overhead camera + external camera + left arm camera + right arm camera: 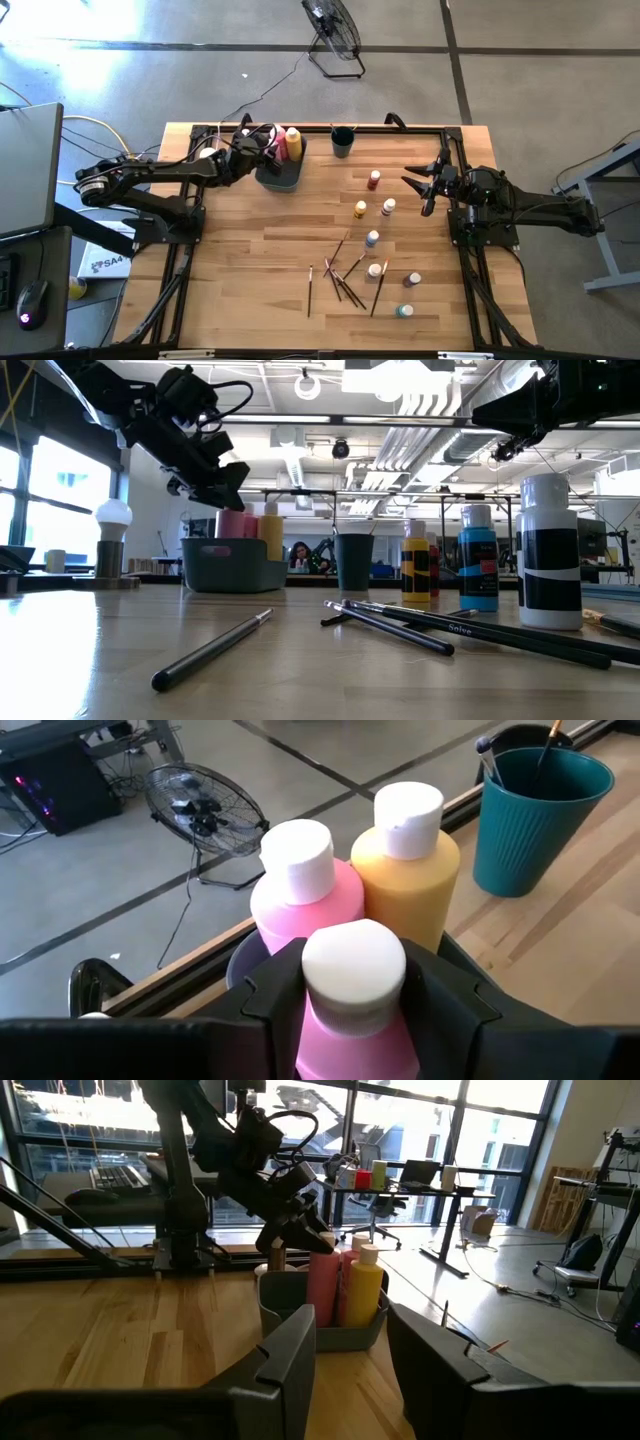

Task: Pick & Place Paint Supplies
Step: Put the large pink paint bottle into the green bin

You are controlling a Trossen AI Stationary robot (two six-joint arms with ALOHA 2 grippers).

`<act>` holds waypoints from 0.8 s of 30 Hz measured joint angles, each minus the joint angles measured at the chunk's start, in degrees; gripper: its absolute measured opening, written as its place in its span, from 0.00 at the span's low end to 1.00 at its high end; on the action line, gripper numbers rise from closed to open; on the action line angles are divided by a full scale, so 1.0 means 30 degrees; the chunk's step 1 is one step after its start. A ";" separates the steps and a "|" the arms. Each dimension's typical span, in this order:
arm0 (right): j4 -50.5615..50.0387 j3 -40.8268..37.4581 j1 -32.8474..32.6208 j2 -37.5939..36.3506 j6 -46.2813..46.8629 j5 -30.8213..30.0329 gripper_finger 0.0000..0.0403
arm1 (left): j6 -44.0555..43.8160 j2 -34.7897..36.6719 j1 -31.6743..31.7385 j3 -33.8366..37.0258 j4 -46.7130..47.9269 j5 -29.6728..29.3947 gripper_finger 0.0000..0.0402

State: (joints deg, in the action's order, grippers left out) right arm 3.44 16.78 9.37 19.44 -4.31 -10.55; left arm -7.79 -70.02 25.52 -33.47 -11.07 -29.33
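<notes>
The left gripper (355, 1020) is over the grey bin (280, 172) at the far left of the counter (250, 280). Its jaws are closed on the cap end of a pink bottle (355, 1010), which sits low between them, at the bin. Just behind it another pink bottle (305, 885) and a yellow bottle (410, 855) stand upright in the bin, so I judge the tall bottles are nearly done; this one only needs to be released.

Much is left. Seven small bottles (374, 180) are scattered over the right half of the counter, and a group of brushes (345, 275) lies loose near the front middle, some crossing each other. The teal cup (342, 141) beside the bin already holds one or two brushes, so probably the others belong there.

The right gripper (425, 183) hangs at the right side near the small bottles, jaws parted and holding nothing.
</notes>
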 joint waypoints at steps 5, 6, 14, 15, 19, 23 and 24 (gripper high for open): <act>0.0001 0.0000 0.0006 0.0001 0.0000 0.0000 0.30 | -0.0007 -0.0007 -0.0007 0.0000 -0.0036 -0.0754 0.36; -0.0001 0.0000 0.0003 0.0005 0.0003 0.0002 0.30 | -0.0007 -0.0007 -0.0007 0.0000 -0.0036 -0.0754 0.36; -0.0002 0.0000 0.0003 0.0005 0.0003 0.0000 0.30 | 0.0015 -0.0007 0.0000 0.0000 -0.0032 -0.0475 0.36; -0.0002 0.0000 0.0000 0.0000 0.0002 0.0004 0.30 | 0.0015 -0.0007 0.0000 0.0000 -0.0036 -0.0418 0.36; 0.0002 0.0000 0.0000 0.0004 0.0001 0.0000 0.30 | 0.0015 -0.0007 0.0000 0.0000 -0.0029 -0.0361 0.36; 0.0002 0.0000 0.0000 0.0001 -0.0001 0.0000 0.30 | 0.0007 -0.0007 0.0000 0.0000 -0.0029 -0.0364 0.36; -0.0005 0.0000 0.0005 0.0003 -0.0003 0.0000 0.30 | 0.0007 -0.0007 0.0000 0.0000 -0.0015 -0.0361 0.36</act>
State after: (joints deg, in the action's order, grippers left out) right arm 3.42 16.78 9.38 19.45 -4.32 -10.55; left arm -7.77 -70.04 25.52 -33.47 -11.12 -30.41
